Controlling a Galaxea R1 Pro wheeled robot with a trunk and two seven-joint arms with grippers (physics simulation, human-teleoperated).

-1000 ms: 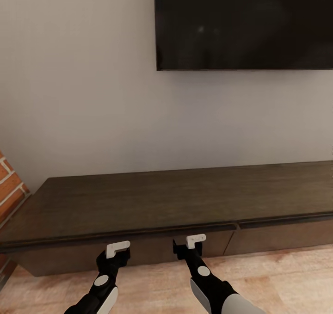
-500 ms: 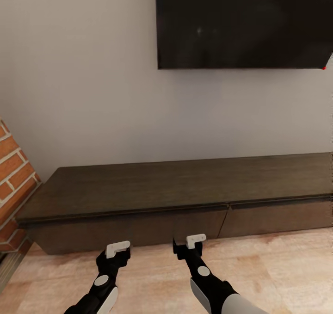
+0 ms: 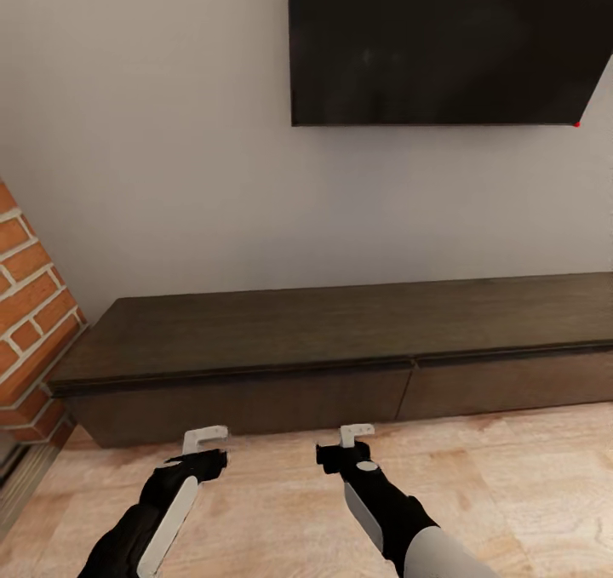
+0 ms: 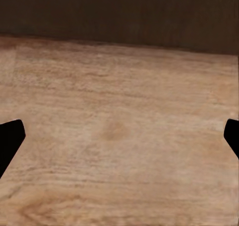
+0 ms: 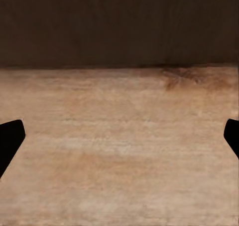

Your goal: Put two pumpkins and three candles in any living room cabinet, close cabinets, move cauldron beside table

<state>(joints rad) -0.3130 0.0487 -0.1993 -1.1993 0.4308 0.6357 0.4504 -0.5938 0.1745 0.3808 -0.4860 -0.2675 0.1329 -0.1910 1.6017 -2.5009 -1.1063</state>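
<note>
Backing off has dropped the cabinet farther from you, both drawers shut, no pumpkins or candles in sight; left gripper and right gripper hang spread and empty over floor, so turn slowly to find them.

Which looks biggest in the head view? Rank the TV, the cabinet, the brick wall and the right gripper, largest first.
1. cabinet
2. TV
3. brick wall
4. right gripper, smallest despite being nearest.
</note>
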